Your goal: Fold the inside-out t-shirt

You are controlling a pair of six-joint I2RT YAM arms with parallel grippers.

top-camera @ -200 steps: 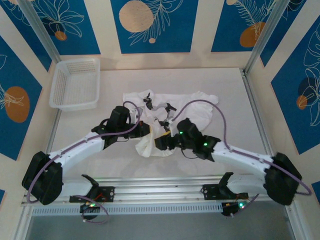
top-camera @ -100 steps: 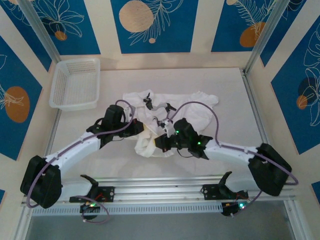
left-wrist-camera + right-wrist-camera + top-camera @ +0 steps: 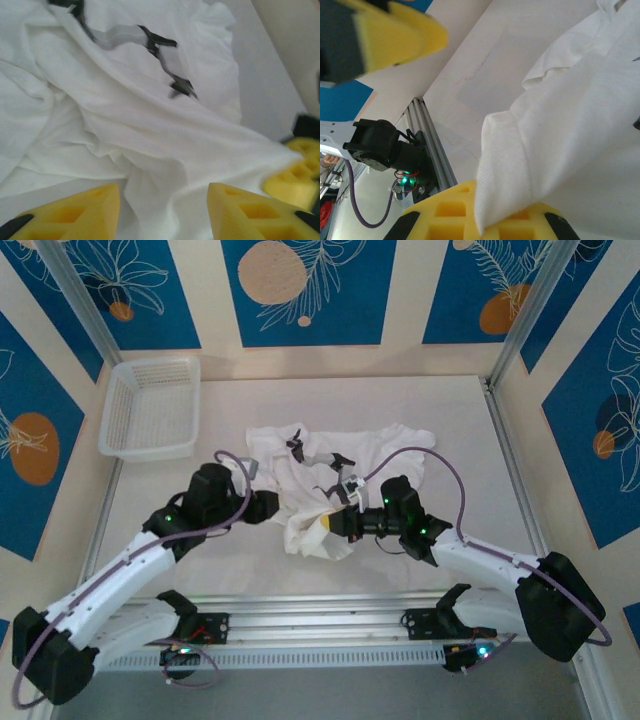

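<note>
Thin, limp inside-out t-shirt, crumpled; right hand pinches a fold, left hand spread; likely best gripped at hems.

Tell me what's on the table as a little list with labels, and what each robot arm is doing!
shirt: white t-shirt, crumpled mid-table, not yet folded
basket: white mesh basket, far left corner, apart from the t-shirt
table: pale table
left end effector: open, at the t-shirt's near edge
right end effector: shut, pinching a fold of the t-shirt
</note>
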